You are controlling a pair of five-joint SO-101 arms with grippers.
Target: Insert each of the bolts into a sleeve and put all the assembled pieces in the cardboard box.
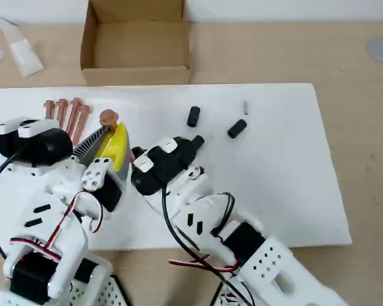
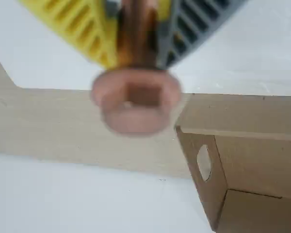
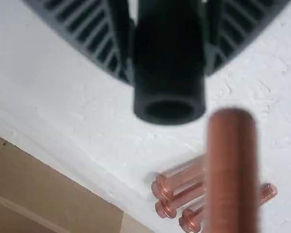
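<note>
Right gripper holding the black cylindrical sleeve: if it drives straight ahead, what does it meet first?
Probably the copper-coloured bolt, whose shaft stands just beside the sleeve mouth, so a graze rather than entry. Depth is unclear; it might pass.

A wooden table (image 1: 364,127) is covered across its middle by a white sheet (image 1: 287,185), and a cardboard box (image 1: 135,75) is set on the wood just beyond the sheet's far edge. On the sheet, a cluster of copper-coloured bolts (image 1: 65,115) is laid near one end, and two black sleeves (image 1: 193,116) (image 1: 237,129) are left apart near the middle.
</note>
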